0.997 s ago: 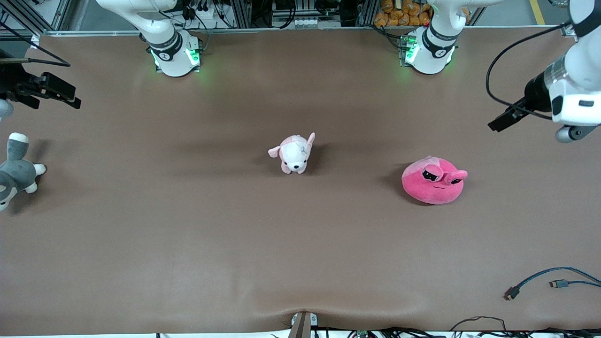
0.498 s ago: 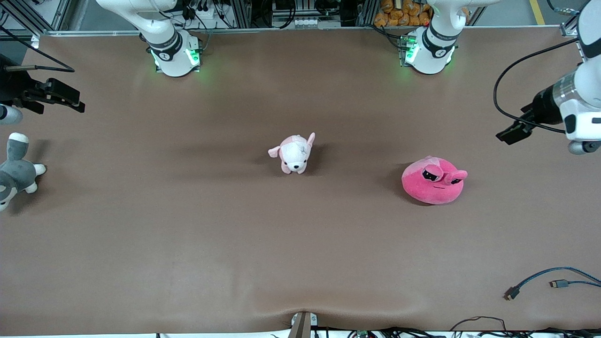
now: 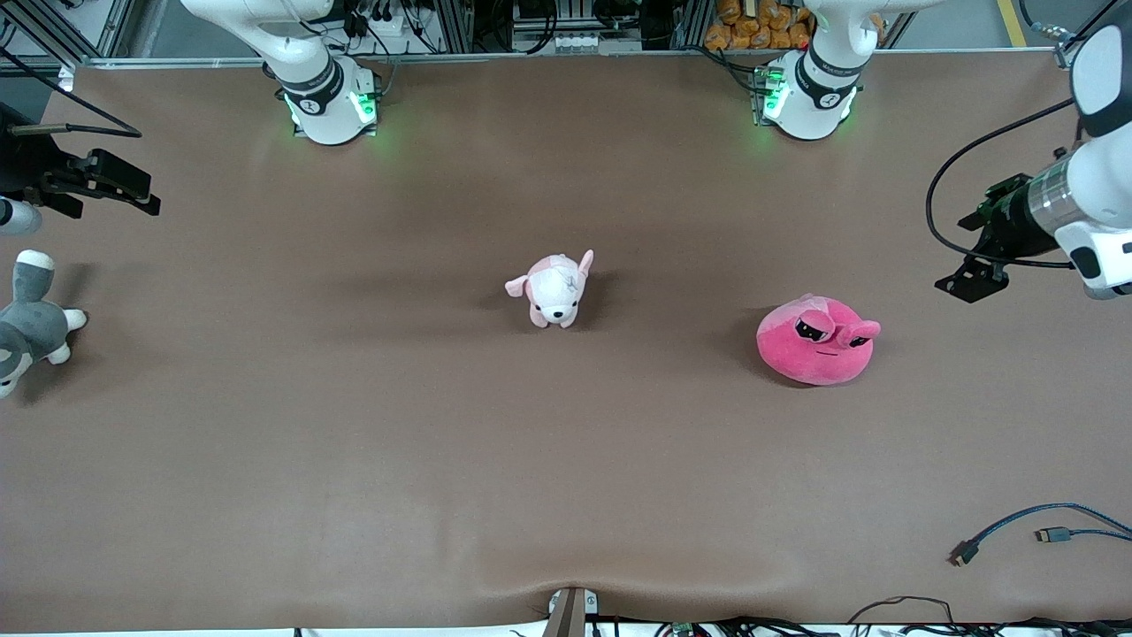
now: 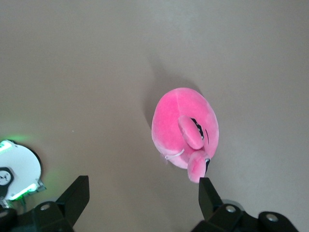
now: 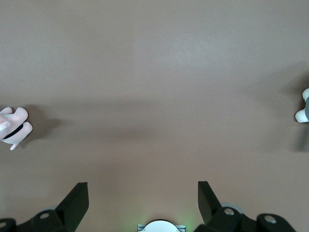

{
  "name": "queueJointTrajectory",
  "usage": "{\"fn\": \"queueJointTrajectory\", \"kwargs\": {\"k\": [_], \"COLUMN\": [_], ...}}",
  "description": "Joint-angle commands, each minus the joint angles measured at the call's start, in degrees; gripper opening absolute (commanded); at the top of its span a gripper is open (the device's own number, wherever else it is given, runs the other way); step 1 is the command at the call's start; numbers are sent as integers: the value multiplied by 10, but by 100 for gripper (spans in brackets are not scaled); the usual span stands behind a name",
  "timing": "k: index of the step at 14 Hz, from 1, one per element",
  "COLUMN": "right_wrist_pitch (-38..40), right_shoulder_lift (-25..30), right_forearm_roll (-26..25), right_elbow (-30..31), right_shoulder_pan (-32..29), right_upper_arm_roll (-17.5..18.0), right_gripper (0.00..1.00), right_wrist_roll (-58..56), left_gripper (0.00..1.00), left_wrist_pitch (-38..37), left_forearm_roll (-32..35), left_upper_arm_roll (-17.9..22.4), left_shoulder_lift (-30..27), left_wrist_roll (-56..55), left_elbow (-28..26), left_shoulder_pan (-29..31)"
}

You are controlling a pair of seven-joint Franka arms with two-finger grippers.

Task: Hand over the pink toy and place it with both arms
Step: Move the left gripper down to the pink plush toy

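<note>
The large round hot-pink plush toy (image 3: 815, 340) with bulging half-lidded eyes rests on the brown bench (image 3: 354, 442), toward the left arm's end and roughly midway between the base edge and the camera edge. Nothing touches it.

The left claw (image 3: 971, 281) hangs in the air above the bench near the edge at the left arm's end, close to the toy but clear of it. In the left wrist view its two black fingers (image 4: 77, 195) stand wide apart, with the toy (image 4: 186, 134) visible between them on the bench surface below.

The right claw (image 3: 119, 186) hangs above the edge at the right arm's end, its fingers (image 5: 77, 200) likewise spread apart over bare bench.

A small pale pink-and-white puppy plush (image 3: 553, 287) stands near the bench centre. A grey-and-white plush animal (image 3: 31, 323) lies at the edge at the right arm's end.
</note>
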State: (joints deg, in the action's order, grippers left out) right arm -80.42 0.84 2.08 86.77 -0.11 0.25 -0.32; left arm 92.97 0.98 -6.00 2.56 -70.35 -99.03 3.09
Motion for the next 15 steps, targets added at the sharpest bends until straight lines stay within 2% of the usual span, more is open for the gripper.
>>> {"fn": "queueJointTrajectory", "kwargs": {"k": [1,3,6,11,15], "right_wrist_pitch": [-4,-6,-2,-4,-6], "right_shoulder_lift": [7,7,9,8,8], "right_forearm_roll": [-8,-8,-8,-7,-7], "right_elbow": [0,-1,-2,-1,1], "right_shoulder_pan": [3,5,6,5,5], "right_upper_arm_roll": [-1,0,1,0,0], "right_gripper": [100,100,100,100,100], "right_wrist_roll": [7,16,17,17,18], "left_gripper": [100,100,100,100,100], "left_wrist_pitch": [63,102,156,215,224], "left_forearm_roll": [-9,-11,-74,-76,-76], "left_upper_arm_roll": [-3,-5,-4,-6,-10], "left_shoulder_lift": [-12,-12,-12,-5,24], "left_wrist_roll": [-85,-121,-127,-149,-157], "left_elbow": [-50,-78,-124,-167,-170], "left_shoulder_pan": [5,4,20,14,12]}}
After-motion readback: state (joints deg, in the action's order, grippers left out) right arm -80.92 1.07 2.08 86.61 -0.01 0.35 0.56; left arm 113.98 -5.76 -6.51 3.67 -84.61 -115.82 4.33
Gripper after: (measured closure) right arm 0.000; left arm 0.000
